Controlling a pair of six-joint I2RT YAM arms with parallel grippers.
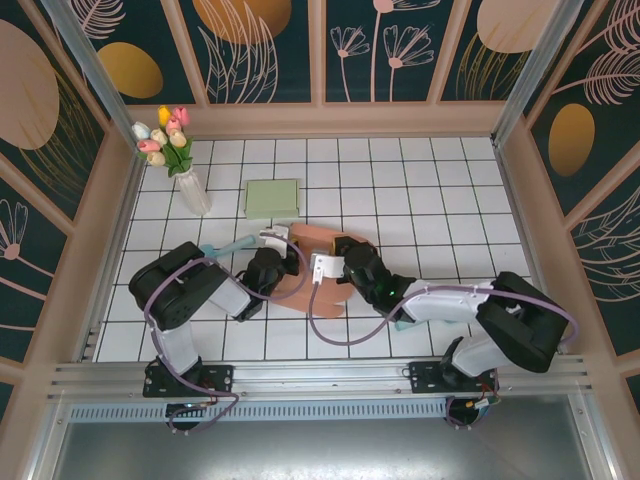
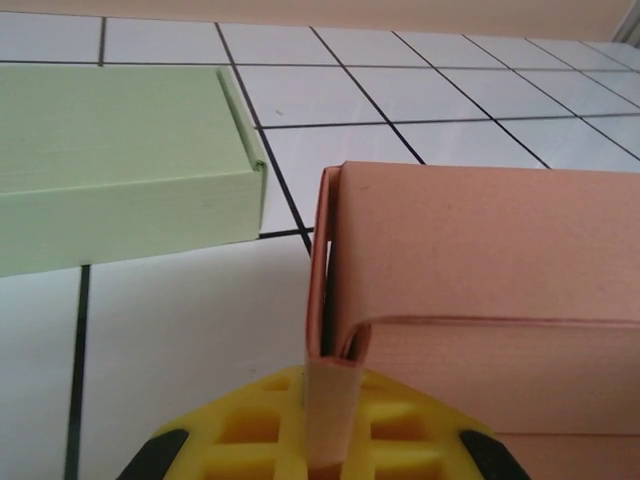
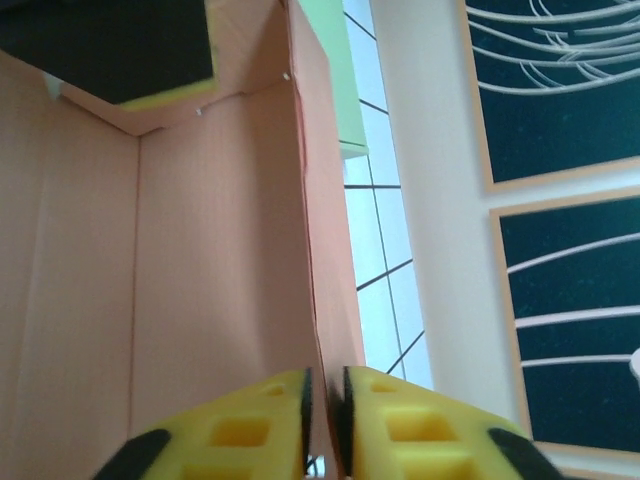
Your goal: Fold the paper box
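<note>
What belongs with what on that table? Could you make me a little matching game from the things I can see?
Things:
1. tulips
2. green box
3. peach box
4. left gripper

Descriptions:
A. shut on the peach box's thin edge
B. standing in a vase at the far left
C. lying flat on its own, further back
D. half folded, walls raised

Pairs: 1-B, 2-C, 3-D, 4-A

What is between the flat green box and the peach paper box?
Just bare white tiled table lies between the flat green box and the peach paper box, in the left wrist view.
</note>
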